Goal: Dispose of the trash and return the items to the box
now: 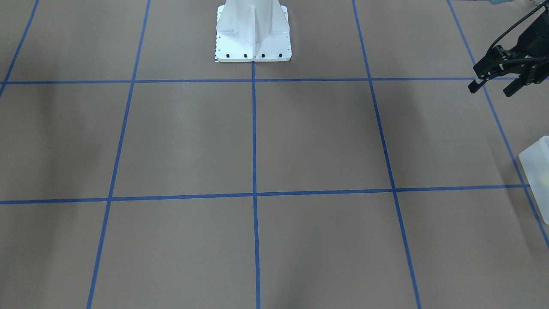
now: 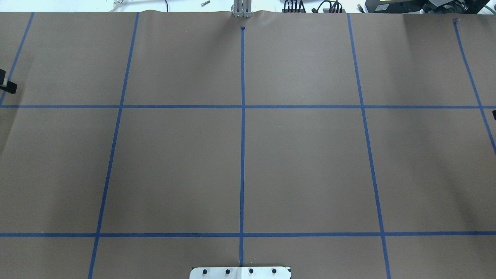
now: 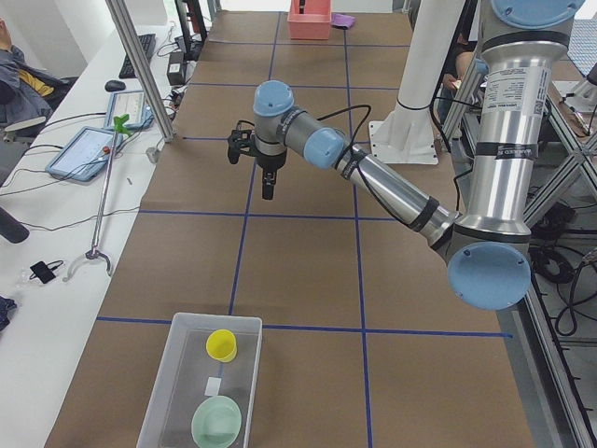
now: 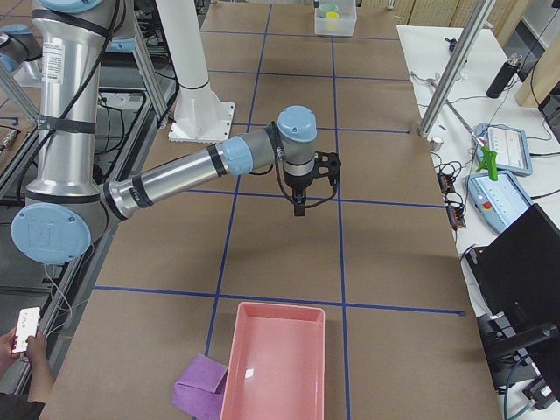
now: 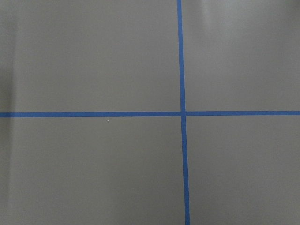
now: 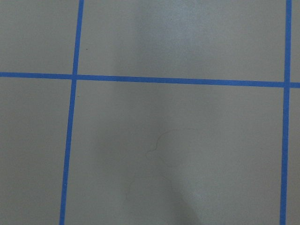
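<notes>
**Left pincer** (image 1: 491,89), fingers spread and empty, hangs over the worktop (image 1: 257,141). The right pincer is empty too, but whether it is open or closed cannot be told. The box (image 3: 183,373) sits at the worktop's left end, holding a yellow cup (image 3: 222,344) and green bowl (image 3: 217,422). A purple cloth (image 4: 199,385) against the pink tray (image 4: 276,367) probably remains: grip it from above, clear of the tray wall.

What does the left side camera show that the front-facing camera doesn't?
Only the left side view shows a yellow cup and green bowl inside the box, plus a far pink tray. Only the front-facing view shows the left gripper with jaws apart. Both show the box, that gripper and the blue tape grid.
</notes>
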Controlling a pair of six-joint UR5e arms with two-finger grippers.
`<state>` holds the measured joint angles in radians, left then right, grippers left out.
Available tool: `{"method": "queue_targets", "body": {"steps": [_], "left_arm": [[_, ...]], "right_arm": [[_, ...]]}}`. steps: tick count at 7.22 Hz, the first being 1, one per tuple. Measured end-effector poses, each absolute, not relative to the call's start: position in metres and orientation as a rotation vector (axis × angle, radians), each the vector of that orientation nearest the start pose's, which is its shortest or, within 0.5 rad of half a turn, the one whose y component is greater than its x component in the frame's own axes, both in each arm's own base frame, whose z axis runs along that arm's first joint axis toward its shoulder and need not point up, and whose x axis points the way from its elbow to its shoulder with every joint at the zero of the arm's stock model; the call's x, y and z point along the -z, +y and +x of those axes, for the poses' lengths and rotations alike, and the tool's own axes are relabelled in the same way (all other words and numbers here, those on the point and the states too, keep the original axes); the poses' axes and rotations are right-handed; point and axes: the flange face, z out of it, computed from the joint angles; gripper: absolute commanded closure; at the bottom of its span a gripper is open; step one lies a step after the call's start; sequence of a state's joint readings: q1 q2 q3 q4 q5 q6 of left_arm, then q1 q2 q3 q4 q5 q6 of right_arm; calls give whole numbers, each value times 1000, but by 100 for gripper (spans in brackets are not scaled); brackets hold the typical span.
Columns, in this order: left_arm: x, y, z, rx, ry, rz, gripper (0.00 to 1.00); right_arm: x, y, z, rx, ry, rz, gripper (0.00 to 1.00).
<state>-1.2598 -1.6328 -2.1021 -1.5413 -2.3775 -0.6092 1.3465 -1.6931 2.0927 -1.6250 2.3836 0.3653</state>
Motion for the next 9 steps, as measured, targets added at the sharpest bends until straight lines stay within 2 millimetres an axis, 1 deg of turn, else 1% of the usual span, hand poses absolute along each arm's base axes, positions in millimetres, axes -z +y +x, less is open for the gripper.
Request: {"method": "queue_targets", "body": {"steps": [1,3,5,7,9], "left_arm": [[-376,-470,86,52,933,123,2],[-371,-461,80,50,938,135,2],[-378,-455,75,18,925,150,2],[-380,-453,69,11,918,162,2],[-386,-450,56,36,913,163,2]], "right_arm": [[-467,-433,-35,4,-862,71,0],[-461,-444,-35,6,-866,91,0],[-457,-454,-36,13,-868,106,0],[-450,-457,-37,24,-882,115,0],[-444,-454,-37,34,-893,122,0]]}}
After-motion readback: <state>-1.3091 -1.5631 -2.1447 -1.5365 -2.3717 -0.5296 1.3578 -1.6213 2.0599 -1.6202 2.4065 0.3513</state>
